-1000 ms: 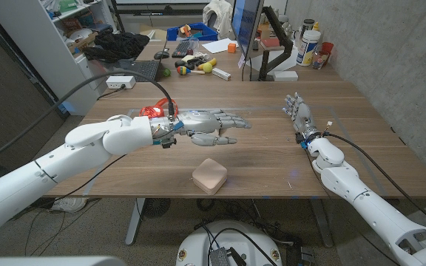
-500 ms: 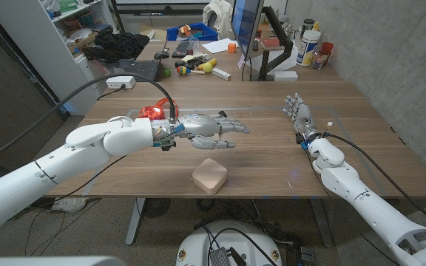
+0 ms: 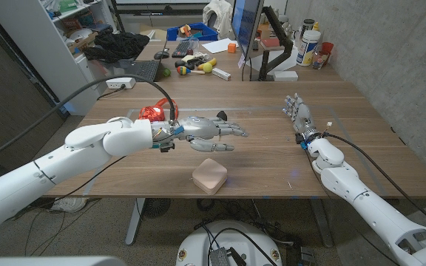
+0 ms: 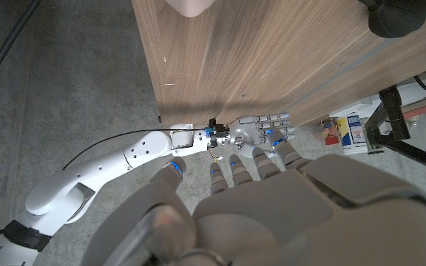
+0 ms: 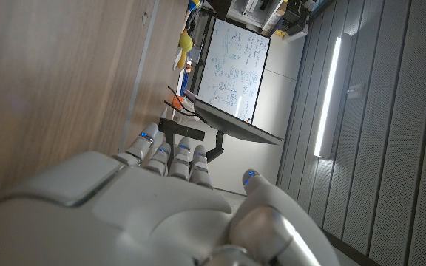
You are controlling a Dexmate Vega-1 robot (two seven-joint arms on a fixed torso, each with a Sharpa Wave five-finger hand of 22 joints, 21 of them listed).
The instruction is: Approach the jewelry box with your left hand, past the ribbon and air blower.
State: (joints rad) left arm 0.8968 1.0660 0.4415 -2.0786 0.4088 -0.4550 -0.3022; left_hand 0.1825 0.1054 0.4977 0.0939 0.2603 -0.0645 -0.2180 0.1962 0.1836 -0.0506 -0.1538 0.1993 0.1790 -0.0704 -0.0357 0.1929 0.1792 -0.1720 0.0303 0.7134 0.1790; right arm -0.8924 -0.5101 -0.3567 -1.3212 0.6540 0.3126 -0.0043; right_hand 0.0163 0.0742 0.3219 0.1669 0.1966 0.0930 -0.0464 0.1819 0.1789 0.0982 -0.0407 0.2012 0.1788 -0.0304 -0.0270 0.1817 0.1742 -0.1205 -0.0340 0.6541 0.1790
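Observation:
The pale pink jewelry box sits near the table's front edge, at the middle; its corner also shows in the left wrist view. My left hand hovers over the table just behind the box, fingers stretched out and apart, holding nothing. The red ribbon lies behind my left wrist, partly hidden by it. A black rounded object, maybe the air blower, shows in the left wrist view. My right hand stands at the table's right with straight fingers, empty.
The wooden table is bare between the box and my right arm. Behind it a second desk carries a laptop, toys, a blue bin, a monitor and bottles. A shelf stands at the back left.
My left hand has drifted a little toward the front edge and the jewelry box, fingers still spread. The right arm and the box have stayed put.

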